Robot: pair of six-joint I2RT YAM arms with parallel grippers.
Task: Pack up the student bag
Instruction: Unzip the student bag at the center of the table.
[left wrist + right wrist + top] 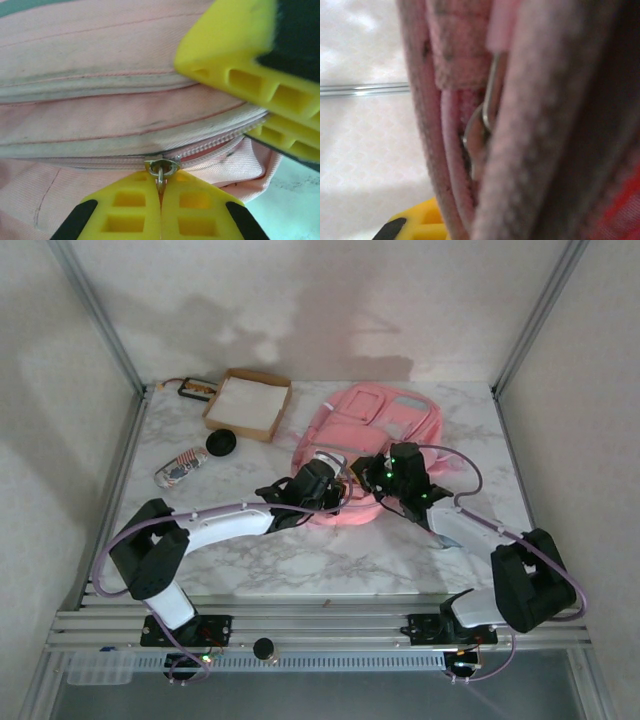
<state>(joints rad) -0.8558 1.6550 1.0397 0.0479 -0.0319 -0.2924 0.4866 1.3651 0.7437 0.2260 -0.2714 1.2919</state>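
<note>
Risk: left end effector (160,186) is clamped shut on zip pull (160,169), which could slip out if I tug askew | right end effector (386,473) against fabric, grip unclear to me | student bag (385,412) lies mid-bench (300,562), could drag

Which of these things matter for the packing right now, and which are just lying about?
In the job: student bag; its zip pull, pinched by the left gripper; right gripper at the bag's edge.
Lying about for now: cardboard box; black round thing; striped thing; dark thing beside the box.
</note>
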